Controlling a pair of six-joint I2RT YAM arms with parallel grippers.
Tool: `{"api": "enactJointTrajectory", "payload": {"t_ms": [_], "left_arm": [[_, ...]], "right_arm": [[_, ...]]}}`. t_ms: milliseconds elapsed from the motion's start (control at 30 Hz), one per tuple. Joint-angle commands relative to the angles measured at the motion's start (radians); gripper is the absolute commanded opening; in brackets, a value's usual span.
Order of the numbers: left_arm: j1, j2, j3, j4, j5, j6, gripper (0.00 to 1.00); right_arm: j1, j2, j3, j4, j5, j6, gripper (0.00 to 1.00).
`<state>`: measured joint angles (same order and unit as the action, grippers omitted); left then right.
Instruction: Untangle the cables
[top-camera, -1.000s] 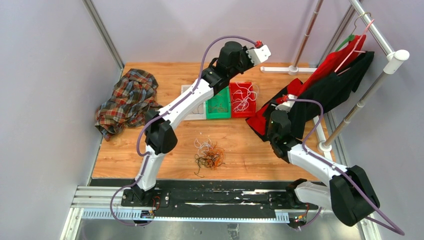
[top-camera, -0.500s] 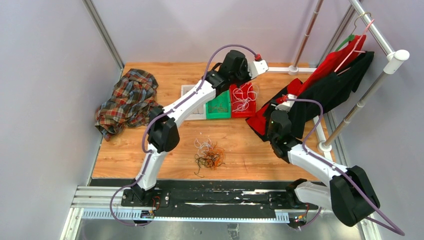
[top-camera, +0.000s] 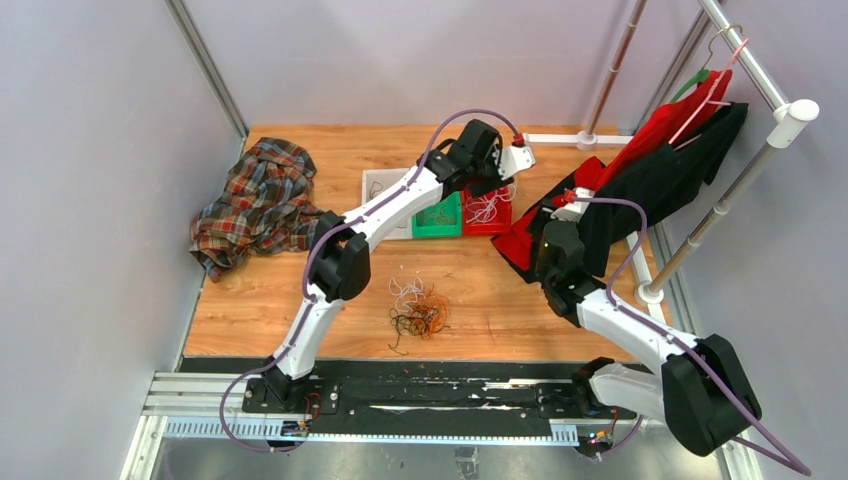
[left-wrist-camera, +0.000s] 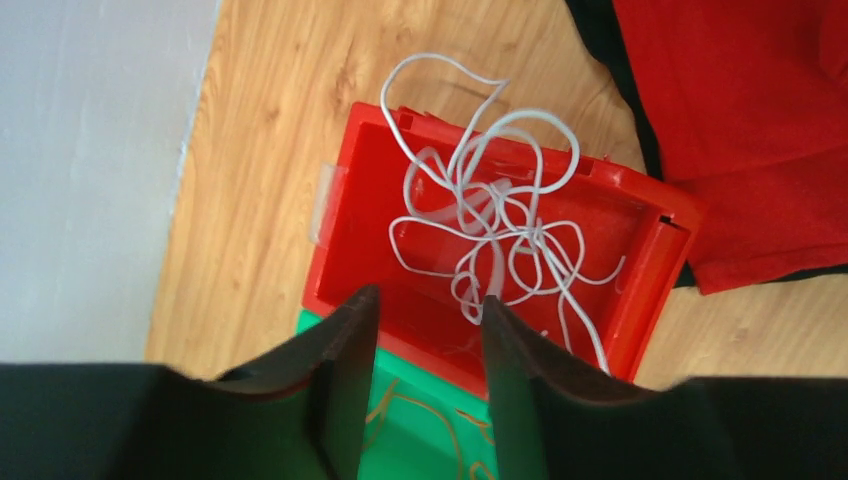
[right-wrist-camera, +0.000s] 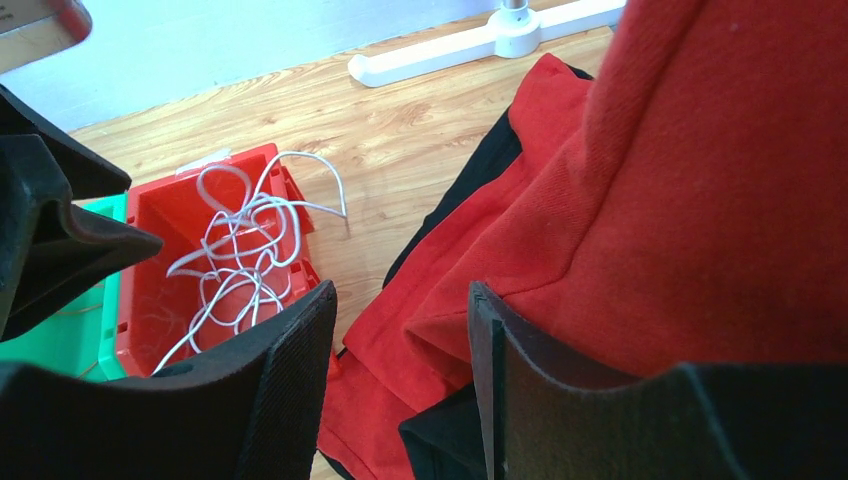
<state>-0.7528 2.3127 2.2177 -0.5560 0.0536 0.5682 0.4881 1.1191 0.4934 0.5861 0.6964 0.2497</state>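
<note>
Fingers of the left claw (left-wrist-camera: 425, 300) stand apart with open air between them and nothing pinched. The claw points down over the near edge of a red bin (left-wrist-camera: 640, 190). Inside that bin lies a loose snarl of white cables (left-wrist-camera: 497, 205); one loop arches over the far rim and hangs outside it. Whether a strand brushes the claw's fingertip, the left wrist view does not settle. A green bin (left-wrist-camera: 425, 385) sits touching the red one, directly under the claw, with a few thin orange-brown strands on its floor.

The right claw (right-wrist-camera: 400, 290) is likewise parted and holds nothing. It hangs near the right side of the red bin, aimed at a red and black garment (right-wrist-camera: 640, 200) that spreads over the wood beside the bin. That cloth hangs from a hanger on a metal rail (top-camera: 745, 60) at the right.

Both bins stand at the far middle of the wooden surface (top-camera: 480, 290). Well apart from them, nearer the arm bases, rests the main heap of cables (top-camera: 420, 312): white, orange-brown and black strands knotted together, with neither claw near it. A crumpled plaid shirt (top-camera: 255, 200) lies at the far left corner of the surface.
</note>
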Motion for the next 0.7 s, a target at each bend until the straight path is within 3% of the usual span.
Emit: {"api": "enactJointTrajectory", "payload": {"t_ms": [0, 133, 333, 500, 667], "left_arm": [[-0.006, -0.009, 0.06, -0.039, -0.038, 0.036, 0.59], [0.002, -0.027, 0.123, -0.124, -0.039, 0.05, 0.78], [0.016, -0.177, 0.021, -0.229, -0.019, 0.06, 0.91], [0.033, -0.316, -0.145, -0.338, 0.059, 0.026, 0.94], [0.083, -0.468, -0.357, -0.483, 0.269, -0.044, 0.97]], "right_arm": [[-0.012, -0.012, -0.013, 0.014, -0.009, 0.002, 0.51], [-0.013, -0.026, -0.011, 0.002, -0.019, -0.002, 0.51], [-0.013, -0.035, 0.005, -0.032, -0.041, -0.009, 0.51], [-0.011, -0.019, 0.014, -0.048, -0.071, 0.005, 0.51], [0.016, 0.027, 0.028, -0.05, -0.108, -0.013, 0.51]]}}
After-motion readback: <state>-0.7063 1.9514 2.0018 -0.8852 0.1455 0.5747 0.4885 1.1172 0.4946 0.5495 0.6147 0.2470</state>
